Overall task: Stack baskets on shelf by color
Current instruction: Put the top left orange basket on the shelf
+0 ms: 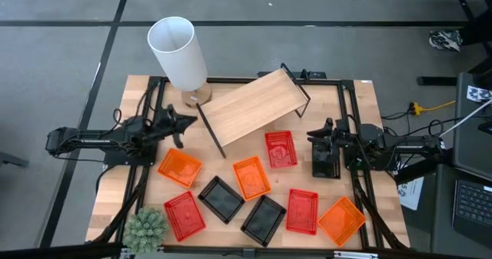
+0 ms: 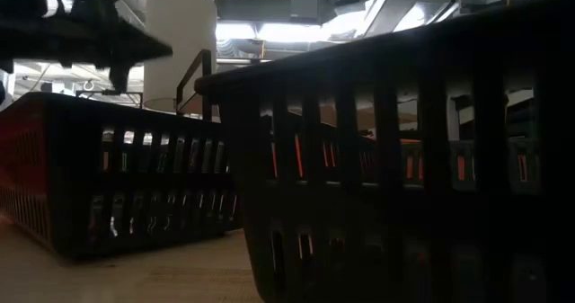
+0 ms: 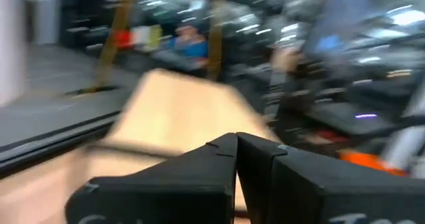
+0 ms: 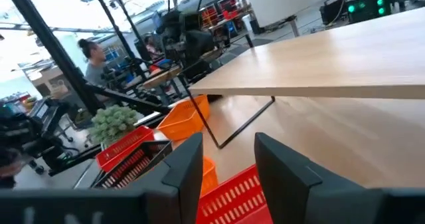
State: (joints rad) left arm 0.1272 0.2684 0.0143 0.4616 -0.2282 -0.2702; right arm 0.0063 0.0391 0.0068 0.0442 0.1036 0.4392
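arms: both matte black, chunky jointed segments, one on each side of the shelf [image 1: 250, 105]
left gripper [image 3: 236, 144]: two blocky black fingers with angular tips
right gripper [image 4: 229, 157]: same flat black wedge fingers
cables: thin black ones along both arms

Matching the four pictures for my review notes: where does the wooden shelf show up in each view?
High view: the shelf sits upper centre, angled, beside the white cylinder.
Low view: only part of its black frame shows behind the baskets, by the cylinder; its board is hidden.
Left wrist view: the blurred light board fills the centre.
Right wrist view: the board spans the upper right.
Shared landmark: the white cylinder.
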